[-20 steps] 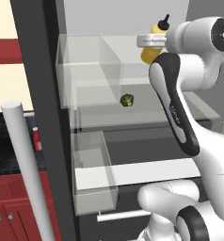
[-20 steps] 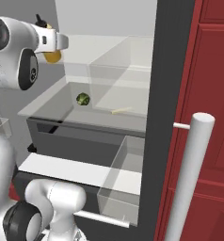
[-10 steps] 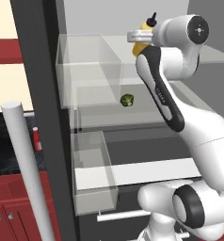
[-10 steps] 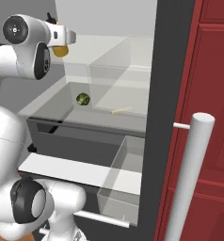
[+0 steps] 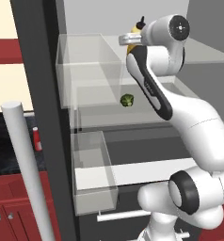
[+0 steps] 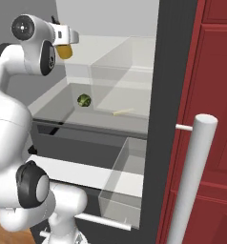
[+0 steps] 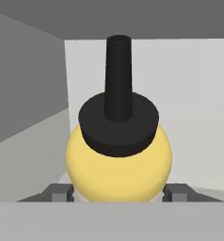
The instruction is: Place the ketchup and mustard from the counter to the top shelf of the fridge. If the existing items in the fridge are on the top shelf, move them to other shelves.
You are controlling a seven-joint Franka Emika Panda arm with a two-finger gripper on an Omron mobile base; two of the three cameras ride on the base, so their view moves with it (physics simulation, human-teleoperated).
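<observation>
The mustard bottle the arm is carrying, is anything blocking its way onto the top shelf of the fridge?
Nothing visible does. The mustard bottle sits in the end effector at the height of the top shelf, whose surface ahead looks bare. The small green item lies on the shelf below, out of the path.

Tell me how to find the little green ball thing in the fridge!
Look into the open fridge, past the robot's white arm, to the clear shelf just above the grey drawers. The small green ball sits there by itself near the middle. It is round, bumpy and dark green, unlike the pale thin stick lying on the same shelf or the yellow mustard bottle up in the claw.
</observation>
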